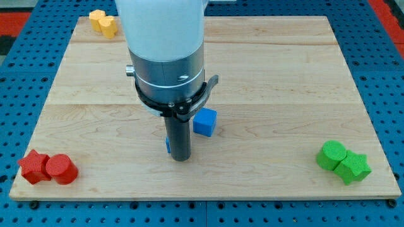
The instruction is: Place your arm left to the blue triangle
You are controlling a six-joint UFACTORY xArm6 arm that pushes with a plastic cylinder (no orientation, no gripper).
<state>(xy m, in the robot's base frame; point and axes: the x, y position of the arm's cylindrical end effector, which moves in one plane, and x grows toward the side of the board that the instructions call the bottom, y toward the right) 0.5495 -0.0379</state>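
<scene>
1. the bench (271, 75) is one pale wooden board, and it lies on a blue base with holes (379, 63).
2. one arm (165, 57) comes down from the view's top, white above and grey metal below, and it ends in one dark rod.
3. my tip (181, 158) touches the bench below and to the view's left of the blue cube (204, 122), near it but not touching it.
4. there is no pincer on this arm, only the rod, so nothing opens or closes and nothing is held.
5. blue things: i count one clear cube. a second small blue piece (168, 144) shows just at the left edge of the rod, mostly hidden, and i cannot tell its shape; it may be the blue triangle.
6. red blocks: two, touching each other, far to the view's left and lower than the blue cube: one star-like block (33, 166) and one cylinder (60, 169).
7. green blocks: two, touching, far to the view's right and lower than the blue cube: one round block (332, 154) and one star-like block (352, 166).
8. yellow blocks: two, close together, far up and to the view's left of the blue cube (103, 22); their shapes are not clear.
</scene>
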